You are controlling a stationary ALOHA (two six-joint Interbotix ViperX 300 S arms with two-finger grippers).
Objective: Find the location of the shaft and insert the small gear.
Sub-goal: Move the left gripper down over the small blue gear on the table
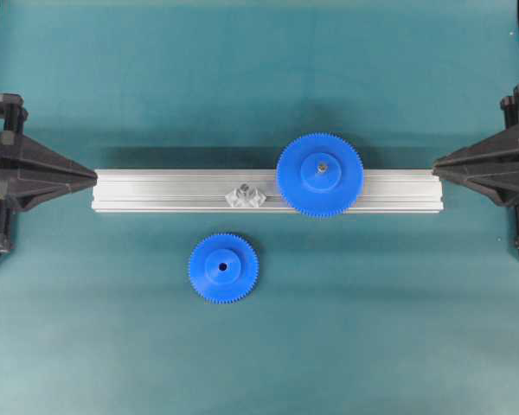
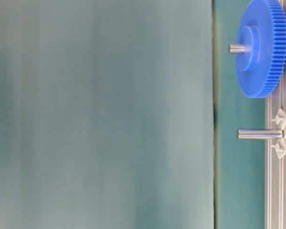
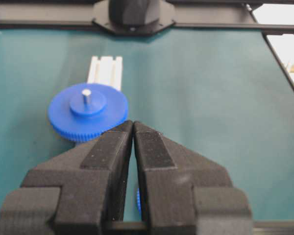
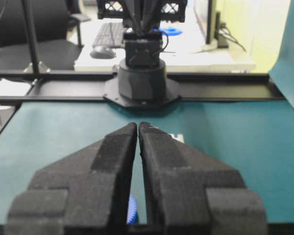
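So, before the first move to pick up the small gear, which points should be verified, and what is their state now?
1. Small gear lies flat on the mat, free of the rail: ok.
2. Shaft stands bare on the aluminium rail, nothing on it: ok.
3. Large gear sits on its own pin, beside the shaft, not touching it: ok.
4. Left end effector shut and empty; must open before grasping: not ok.
5. Right end effector shut, empty, clear of the parts: ok.
6. Whether the small gear will clear the large gear's teeth: cannot tell.
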